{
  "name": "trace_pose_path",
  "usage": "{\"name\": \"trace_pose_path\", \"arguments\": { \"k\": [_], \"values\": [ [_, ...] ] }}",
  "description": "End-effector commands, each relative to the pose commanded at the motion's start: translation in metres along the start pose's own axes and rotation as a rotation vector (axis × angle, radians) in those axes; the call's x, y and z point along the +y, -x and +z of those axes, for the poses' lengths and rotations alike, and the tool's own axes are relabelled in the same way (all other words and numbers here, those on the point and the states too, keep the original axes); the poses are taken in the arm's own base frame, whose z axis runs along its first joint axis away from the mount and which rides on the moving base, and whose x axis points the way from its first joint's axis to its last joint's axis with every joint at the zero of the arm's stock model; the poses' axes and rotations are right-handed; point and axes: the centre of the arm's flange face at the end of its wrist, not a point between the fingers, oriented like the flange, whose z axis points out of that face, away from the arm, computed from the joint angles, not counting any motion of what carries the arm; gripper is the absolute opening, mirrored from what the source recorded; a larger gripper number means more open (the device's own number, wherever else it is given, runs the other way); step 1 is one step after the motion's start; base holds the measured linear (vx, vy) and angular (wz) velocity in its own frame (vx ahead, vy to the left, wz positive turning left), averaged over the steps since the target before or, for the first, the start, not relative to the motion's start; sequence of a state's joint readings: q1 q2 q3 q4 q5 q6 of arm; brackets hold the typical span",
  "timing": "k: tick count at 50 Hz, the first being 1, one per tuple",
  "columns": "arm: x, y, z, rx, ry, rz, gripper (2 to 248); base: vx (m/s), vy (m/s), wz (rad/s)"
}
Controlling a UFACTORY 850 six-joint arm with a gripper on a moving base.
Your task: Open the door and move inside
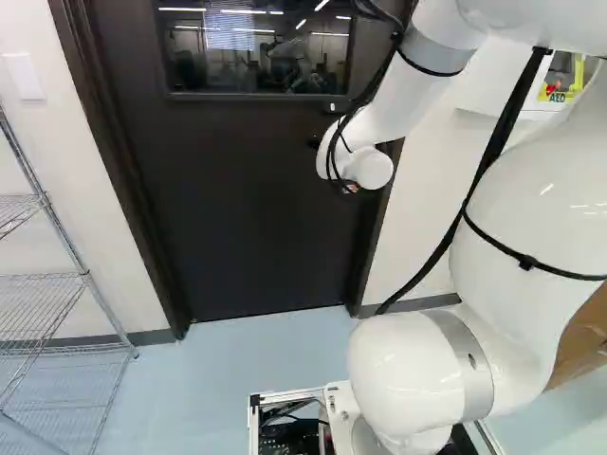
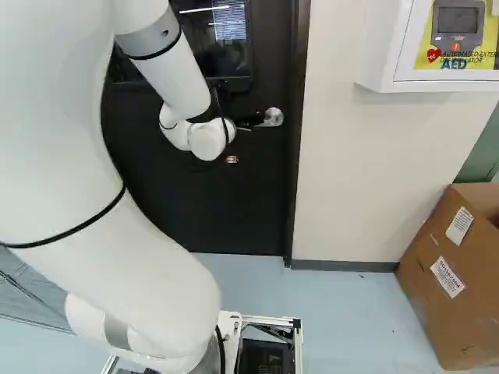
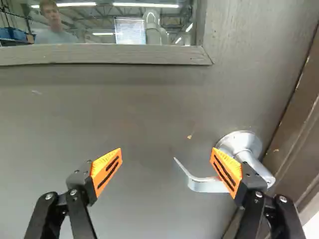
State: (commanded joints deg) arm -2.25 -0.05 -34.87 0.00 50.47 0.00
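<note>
Gripper at the door handle: its two fingers stand spread, nothing pinched between them. In the wrist view one orange pad overlaps the handle, whose lever points into the gap toward the other finger; contact cannot be told. The door, dark with a window in its upper part, stands closed in its frame, directly ahead of the arm. Containers, right base view: a white wall cabinet, right of the door, shows a screened device against a yellow printed panel; below it, on the floor, a cardboard box bears two white printed labels, its contents indistinct.
</note>
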Motion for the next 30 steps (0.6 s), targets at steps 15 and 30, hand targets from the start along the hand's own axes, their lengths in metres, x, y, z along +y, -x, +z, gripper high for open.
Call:
{"name": "trace_pose_path", "arguments": {
  "k": [15,30],
  "values": [
    [0.000,0.015,0.008,-0.034,0.000,0.000,247,0.000,0.000,0.000],
    [0.000,0.030,0.016,-0.067,0.000,0.000,247,0.000,0.000,0.000]
  ]
}}
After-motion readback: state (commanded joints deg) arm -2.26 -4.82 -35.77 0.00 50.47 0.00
